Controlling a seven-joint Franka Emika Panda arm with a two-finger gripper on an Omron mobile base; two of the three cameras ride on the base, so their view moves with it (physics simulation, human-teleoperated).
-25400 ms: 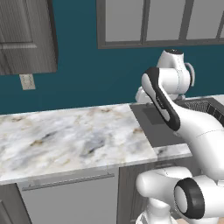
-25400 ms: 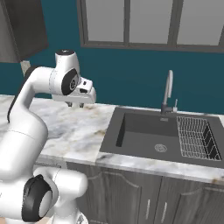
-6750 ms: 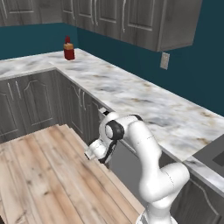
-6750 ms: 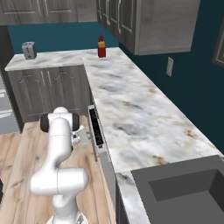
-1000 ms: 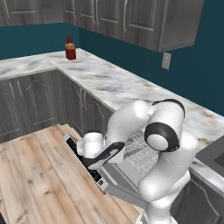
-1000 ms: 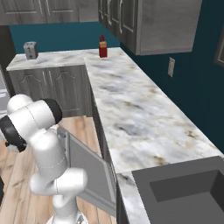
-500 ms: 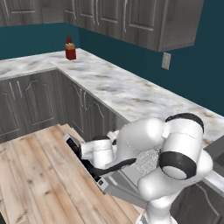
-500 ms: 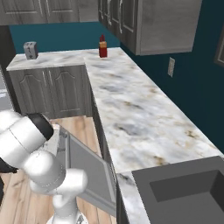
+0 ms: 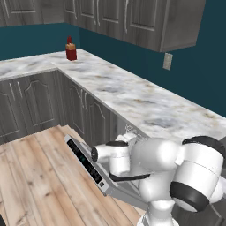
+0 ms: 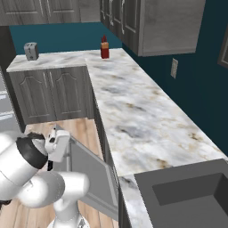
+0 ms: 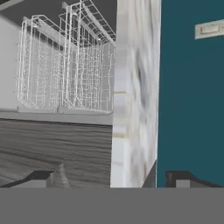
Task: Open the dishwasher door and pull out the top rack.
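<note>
door (image 9: 88,165) hangs part open, tilted out from the cabinet run, not yet flat; black control strip faces up along its top edge in the left base view. in the right base view the door (image 10: 91,171) leans out under the bench (image 10: 129,116) edge, inner grey face showing.

arm is folded low and close against the door. pincer (image 11: 109,179) spread wide, pinching nothing; both finger tips (image 11: 41,177) sit far apart at the bottom of the hand view. hand camera is rolled, so the bench edge runs as a vertical marble band there.

rack (image 11: 65,65) sits inside the open cavity, white wire mesh, not pulled out. two wire baskets seem to show side by side; cannot tell for sure which is the top one from this rolled view.

a red knife block stands far off on the bench corner, toaster (image 10: 30,51) further along; both well apart from the work.

risks, as i judge them:
- door only partway down; reaching in now could catch the wrist or elbow on its top edge.
- arm is bunched tight, so a long reach may push the door or clip the bench lip.
- thin wire gives little to grip; closing slightly off misses it or slips.
- grabbing the wrong basket, given the rolled view.
</note>
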